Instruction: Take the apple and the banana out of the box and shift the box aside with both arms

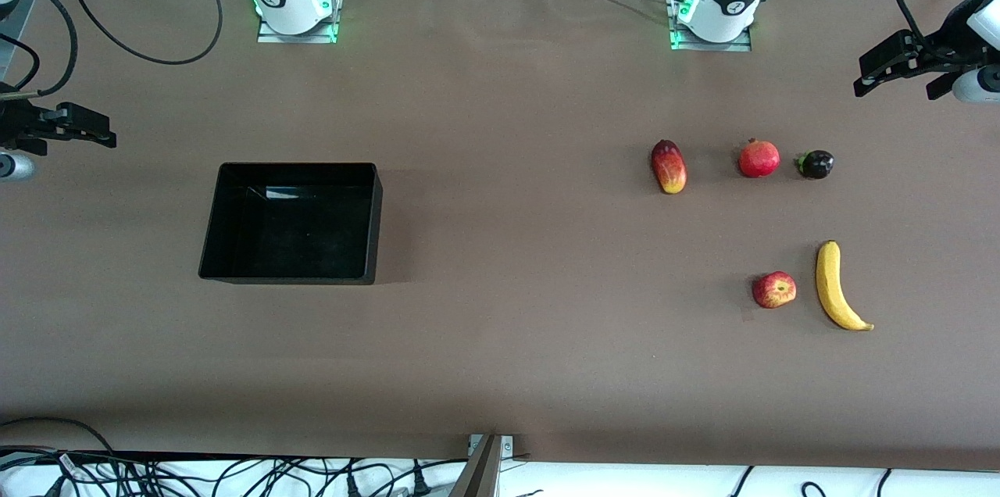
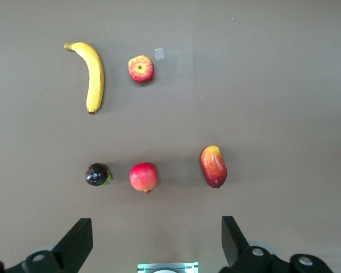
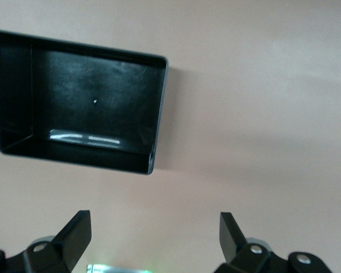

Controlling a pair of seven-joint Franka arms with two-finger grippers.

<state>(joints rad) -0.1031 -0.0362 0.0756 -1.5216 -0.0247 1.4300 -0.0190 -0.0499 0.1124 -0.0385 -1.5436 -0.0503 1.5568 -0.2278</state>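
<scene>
The red apple with yellow streaks [image 1: 774, 290] and the yellow banana [image 1: 837, 286] lie side by side toward the left arm's end of the table. Both show in the left wrist view, the apple [image 2: 141, 69] and the banana [image 2: 95, 74]. The glossy black box [image 1: 297, 166] stands empty toward the right arm's end and shows in the right wrist view [image 3: 159, 108]. My left gripper [image 1: 891, 67] is open and empty, high over the table's left-arm end [image 2: 157, 227]. My right gripper [image 1: 98, 130] is open and empty, over the right-arm end, beside the box [image 3: 155, 222].
A red-yellow mango-like fruit [image 1: 669, 166], a red pomegranate [image 1: 759, 159] and a small dark purple fruit [image 1: 816, 164] lie in a row, farther from the front camera than the apple and banana. Cables hang along the table's edge nearest the front camera.
</scene>
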